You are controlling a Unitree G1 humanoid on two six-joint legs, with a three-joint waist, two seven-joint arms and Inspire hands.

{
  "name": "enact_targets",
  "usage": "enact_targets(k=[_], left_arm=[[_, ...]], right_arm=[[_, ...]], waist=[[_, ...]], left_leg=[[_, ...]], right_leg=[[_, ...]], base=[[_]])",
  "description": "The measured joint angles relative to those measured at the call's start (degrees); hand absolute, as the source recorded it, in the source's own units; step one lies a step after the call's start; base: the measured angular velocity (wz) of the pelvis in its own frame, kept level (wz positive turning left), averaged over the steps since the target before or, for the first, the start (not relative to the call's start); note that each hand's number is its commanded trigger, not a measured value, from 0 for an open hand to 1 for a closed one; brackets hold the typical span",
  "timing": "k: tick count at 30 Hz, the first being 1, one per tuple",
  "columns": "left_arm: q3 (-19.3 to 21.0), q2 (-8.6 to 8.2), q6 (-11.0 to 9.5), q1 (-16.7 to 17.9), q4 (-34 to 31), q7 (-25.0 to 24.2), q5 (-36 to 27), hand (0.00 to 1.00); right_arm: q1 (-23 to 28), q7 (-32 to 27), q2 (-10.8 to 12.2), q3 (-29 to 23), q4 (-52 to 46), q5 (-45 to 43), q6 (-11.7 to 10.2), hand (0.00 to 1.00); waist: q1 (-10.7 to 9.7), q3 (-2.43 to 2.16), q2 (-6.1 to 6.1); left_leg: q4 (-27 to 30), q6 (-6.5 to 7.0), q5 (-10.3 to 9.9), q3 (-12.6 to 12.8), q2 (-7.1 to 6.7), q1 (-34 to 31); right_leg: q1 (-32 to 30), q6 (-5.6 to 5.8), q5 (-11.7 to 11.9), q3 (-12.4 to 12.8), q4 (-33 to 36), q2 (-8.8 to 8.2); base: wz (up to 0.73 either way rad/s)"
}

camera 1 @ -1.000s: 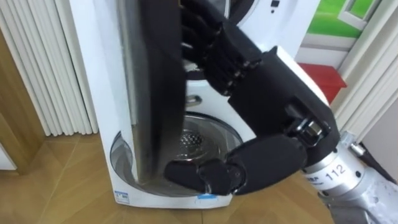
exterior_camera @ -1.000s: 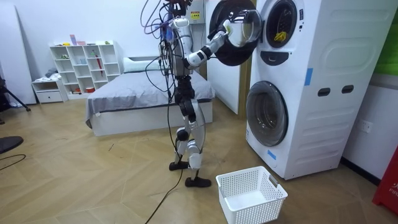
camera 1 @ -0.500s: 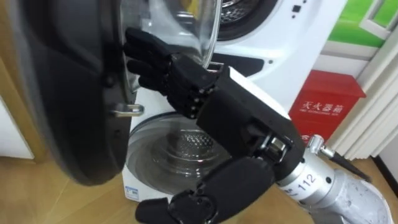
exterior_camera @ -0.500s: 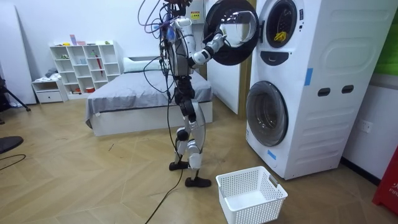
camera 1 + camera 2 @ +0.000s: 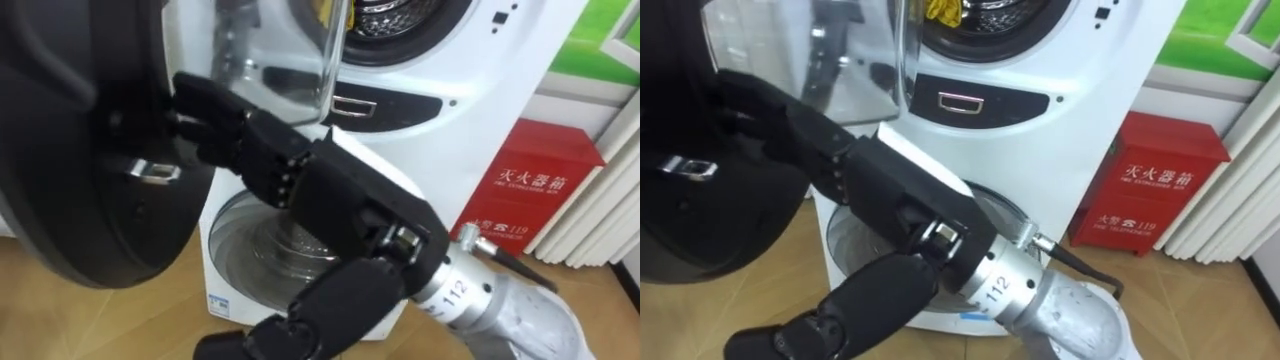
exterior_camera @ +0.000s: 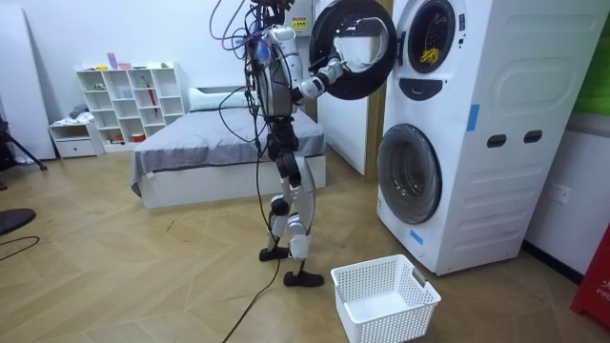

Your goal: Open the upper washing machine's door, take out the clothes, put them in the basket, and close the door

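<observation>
Clothes [image 5: 943, 10] in top drum [image 5: 400, 14], rt hand [image 5: 335, 195] on door [image 5: 70, 150], basket [image 6: 386, 297] on wood floor [image 6: 143, 276]

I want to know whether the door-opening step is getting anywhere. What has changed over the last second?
The upper machine's door has swung wider open, toward the room view's left. The right hand pushed it, with straight fingers lying against its inner side. No clothes have been taken hold of yet. The yellow cloth in the upper drum, the white basket on the floor and the robot's standing place are as before.
</observation>
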Motion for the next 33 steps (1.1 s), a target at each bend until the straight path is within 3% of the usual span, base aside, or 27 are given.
enact_targets(k=[4, 7, 15, 21, 27, 33], left_arm=[[-0.1, -0.09, 1.1, -0.7, 0.0, -0.4, 0.0, 0.00], [-0.1, -0.22, 1.8, -1.3, -0.1, -0.4, 0.1, 0.00], [-1.1, -0.31, 2.1, -3.0, -0.1, 0.1, 0.0, 0.00], [-1.9, -0.99, 2.6, -4.4, -0.2, 0.7, -0.1, 0.00], [-3.4, -0.86, 3.1, -4.9, -0.2, 0.9, 0.0, 0.00], [-4.0, -0.96, 3.5, -5.4, -0.2, 1.9, -0.1, 0.00]], right_arm=[[-0.5, -0.2, 2.1, 1.3, 1.7, -0.3, 0.0, 0.00], [-3.7, -0.2, 2.2, 2.3, 3.4, -0.3, 0.1, 0.00], [-8.3, -2.5, 2.5, 6.8, 8.3, -2.8, 0.1, 0.00], [-11.6, -5.5, 4.3, 8.4, 10.9, -6.3, 1.3, 0.00], [-12.5, -8.1, 6.5, 10.3, 12.0, -6.8, 1.3, 0.00], [-15.7, -9.4, 7.0, 10.9, 15.2, -5.4, 1.4, 0.00]], waist=[[0.1, 0.02, -0.01], [0.3, 0.04, 0.00], [3.0, 0.10, 0.08], [4.4, 0.59, 0.80], [4.8, 0.50, 0.70], [6.2, 0.35, 0.50]], left_leg=[[0.0, 0.00, 0.0, -0.7, -0.13, -0.4], [0.1, 0.02, 0.0, -1.1, -0.12, -0.8], [0.1, 0.04, 0.0, -1.1, -0.08, -0.9], [0.0, 0.03, 0.0, -1.3, -0.02, -1.0], [0.0, 0.03, 0.0, -1.7, -0.01, -1.1], [0.1, 0.03, 0.0, -2.0, 0.07, -1.0]], right_leg=[[-0.2, 0.11, -0.4, -0.6, 0.0, -0.20], [-0.3, 0.10, -0.4, -1.0, 0.0, -0.26], [-0.3, 0.17, -0.4, -1.3, 0.0, -0.33], [-0.3, 0.14, -0.4, -1.3, 0.0, -0.24], [-0.3, 0.14, -0.4, -1.9, 0.0, -0.31], [-0.1, 0.14, -0.4, -2.4, 0.0, -0.33]], base=[[0.09], [0.08], [0.01], [0.00], [0.03], [0.02]])
